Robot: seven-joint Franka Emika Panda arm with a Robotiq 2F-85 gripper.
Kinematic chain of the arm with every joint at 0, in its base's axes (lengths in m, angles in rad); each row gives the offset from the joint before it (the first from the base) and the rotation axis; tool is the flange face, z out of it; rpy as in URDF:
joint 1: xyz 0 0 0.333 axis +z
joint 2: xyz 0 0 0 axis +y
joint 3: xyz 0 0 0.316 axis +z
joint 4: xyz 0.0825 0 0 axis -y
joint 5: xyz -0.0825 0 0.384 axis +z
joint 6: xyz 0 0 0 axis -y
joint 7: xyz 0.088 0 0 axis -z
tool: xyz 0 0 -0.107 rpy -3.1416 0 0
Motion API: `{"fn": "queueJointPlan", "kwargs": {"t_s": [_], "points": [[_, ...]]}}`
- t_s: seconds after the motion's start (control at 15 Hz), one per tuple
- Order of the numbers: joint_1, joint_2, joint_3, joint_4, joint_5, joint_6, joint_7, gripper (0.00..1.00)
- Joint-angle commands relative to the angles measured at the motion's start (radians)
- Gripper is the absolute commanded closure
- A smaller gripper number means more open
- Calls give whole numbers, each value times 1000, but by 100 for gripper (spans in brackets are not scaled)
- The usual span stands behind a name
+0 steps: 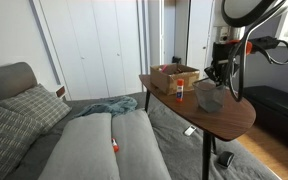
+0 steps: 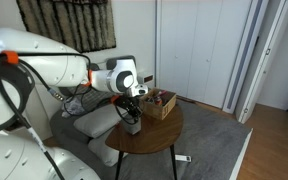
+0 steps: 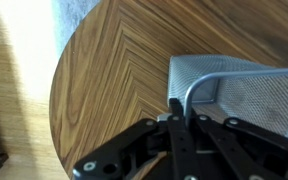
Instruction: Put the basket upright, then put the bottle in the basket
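Note:
The grey wire-mesh basket stands on the round wooden table, next to the brown box. It looks upright with its opening upward; it also shows in an exterior view and in the wrist view. My gripper is right above it. In the wrist view the fingers are closed together on the basket's rim. The small blue-and-white bottle with an orange cap stands on the table in front of the brown box, left of the basket, apart from it.
A low brown box sits at the table's far side. A grey sofa with a cushion and a blue cloth lies beside the table. A small orange object rests on the sofa. A dark bench stands behind.

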Motion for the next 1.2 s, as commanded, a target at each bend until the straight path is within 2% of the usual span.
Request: {"fn": "queueJointPlan", "kwargs": {"t_s": [0.0,0.6,0.67,1.13], "points": [[-13,8,-17,21,58,-3,-9,64],[-10,-12,25,131,51,-28,17,3],[1,-4,31,148,59,-25,8,0],[69,141,92,225,74,13,-22,0]]}}
